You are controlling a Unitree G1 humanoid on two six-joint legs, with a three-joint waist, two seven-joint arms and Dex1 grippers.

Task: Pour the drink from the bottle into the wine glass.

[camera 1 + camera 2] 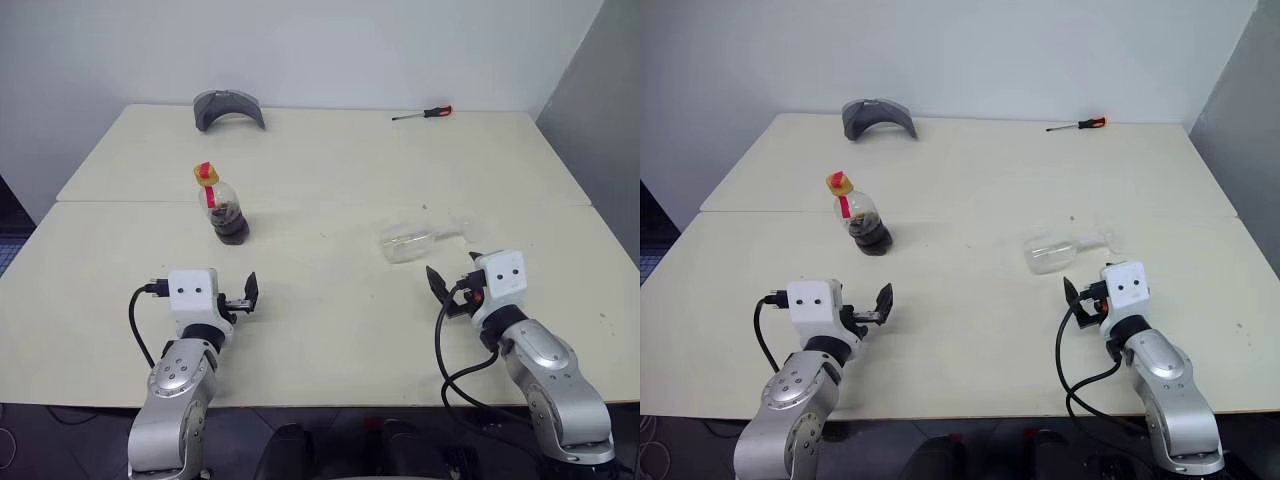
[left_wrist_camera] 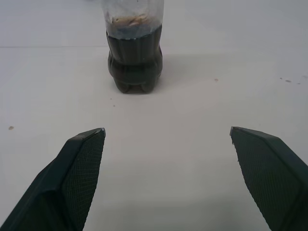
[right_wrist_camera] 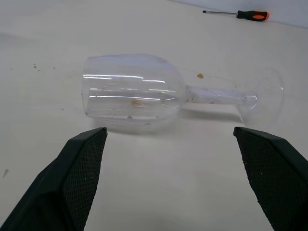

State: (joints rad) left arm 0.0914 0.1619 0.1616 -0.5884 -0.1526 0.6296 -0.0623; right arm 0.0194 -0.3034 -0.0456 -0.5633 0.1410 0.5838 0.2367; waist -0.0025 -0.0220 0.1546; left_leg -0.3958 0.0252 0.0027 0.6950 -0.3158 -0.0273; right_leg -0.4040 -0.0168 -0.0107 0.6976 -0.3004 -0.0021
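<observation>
On the pale cream table (image 1: 330, 330) a small clear plastic bottle (image 1: 222, 205) with a bulbous body, a red band round its narrow neck and a yellow cap stands upright on the robot's left half of the top, the dark cola-like drink (image 2: 134, 60) filling only its lower part, with a line of foam above it. Over on the right half, a clear stemmed wine glass (image 3: 144, 94) lies on its side, bowl mouth turned toward the left arm's side and round foot toward the table's right edge; it looks empty. The left gripper (image 2: 168, 163) hovers just above the table, its two black fingers spread wide with nothing between them, the bottle straight ahead of it and apart from it. The right gripper (image 3: 171, 166) is likewise splayed and empty, the fallen glass lying just ahead of its tips, not touching. At the far edge sit a grey curved plastic piece (image 1: 229, 108) and a screwdriver with an orange-and-black handle (image 1: 423, 114).
</observation>
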